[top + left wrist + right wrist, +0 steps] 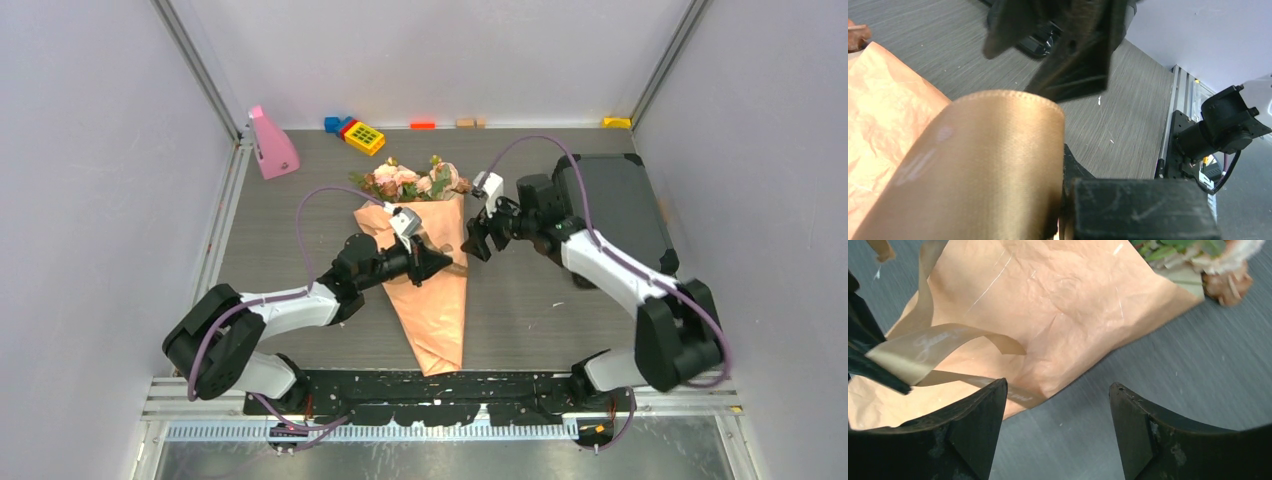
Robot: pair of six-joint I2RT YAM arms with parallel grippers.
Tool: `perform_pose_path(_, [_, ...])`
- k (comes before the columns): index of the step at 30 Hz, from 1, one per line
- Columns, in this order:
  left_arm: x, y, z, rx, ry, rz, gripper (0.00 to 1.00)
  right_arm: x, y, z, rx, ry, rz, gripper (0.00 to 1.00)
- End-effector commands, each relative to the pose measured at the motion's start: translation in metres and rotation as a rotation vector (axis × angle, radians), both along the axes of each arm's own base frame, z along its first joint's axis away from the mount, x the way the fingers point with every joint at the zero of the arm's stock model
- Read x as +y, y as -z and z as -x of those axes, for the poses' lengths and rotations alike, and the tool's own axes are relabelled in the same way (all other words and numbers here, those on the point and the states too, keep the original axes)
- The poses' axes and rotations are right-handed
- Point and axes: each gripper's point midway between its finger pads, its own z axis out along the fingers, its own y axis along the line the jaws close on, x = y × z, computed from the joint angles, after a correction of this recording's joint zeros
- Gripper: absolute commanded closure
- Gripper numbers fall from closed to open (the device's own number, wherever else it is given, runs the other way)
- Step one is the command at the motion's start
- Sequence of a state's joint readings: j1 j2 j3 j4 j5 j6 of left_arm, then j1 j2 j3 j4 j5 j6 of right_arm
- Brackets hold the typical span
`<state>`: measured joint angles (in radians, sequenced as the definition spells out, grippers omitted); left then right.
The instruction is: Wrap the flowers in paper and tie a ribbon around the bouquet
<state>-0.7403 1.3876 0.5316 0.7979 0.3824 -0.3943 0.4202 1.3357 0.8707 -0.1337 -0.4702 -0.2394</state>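
Centrally, tapered peach-orange paper bouquet [432, 300] lies on grey table [560, 310]. Left gripper [432, 262] clenched on shiny tan satin ribbon [943, 342], loop held above cone, probably for tying; right gripper [1058, 390] spread, empty, beside loop.

In the top view the left gripper [438, 262] lies across the middle of the paper [432, 320] and covers what it clamps, and the stems of the flowers [412, 181] are hidden inside the cone. The left wrist view shows the ribbon [983, 165] as a blurred tan band cut off by the bottom edge, under an out-of-focus dark finger clipped at the top. In the right wrist view the flowers are a smeared patch cut by the top right corner.
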Motion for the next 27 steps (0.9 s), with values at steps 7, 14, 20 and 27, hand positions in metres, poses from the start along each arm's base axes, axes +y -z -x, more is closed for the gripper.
perform_pose_path(7, [-0.002,-0.019,0.005,-0.046,0.034,-0.002,1.00,0.049,-0.009,0.016,-0.232,-0.774,-0.041,0.24])
perform_pose_path(14, [0.000,-0.017,0.006,-0.046,0.036,-0.023,1.00,0.080,0.011,0.028,-0.225,-0.917,0.005,0.24])
perform_pose_path(20, [0.004,-0.014,0.005,-0.044,0.019,-0.051,1.00,0.096,0.007,0.043,-0.257,-1.018,-0.017,0.29])
perform_pose_path(27, [0.008,-0.012,0.006,-0.045,0.004,-0.059,1.00,0.090,0.001,0.061,-0.262,-1.076,-0.009,0.74])
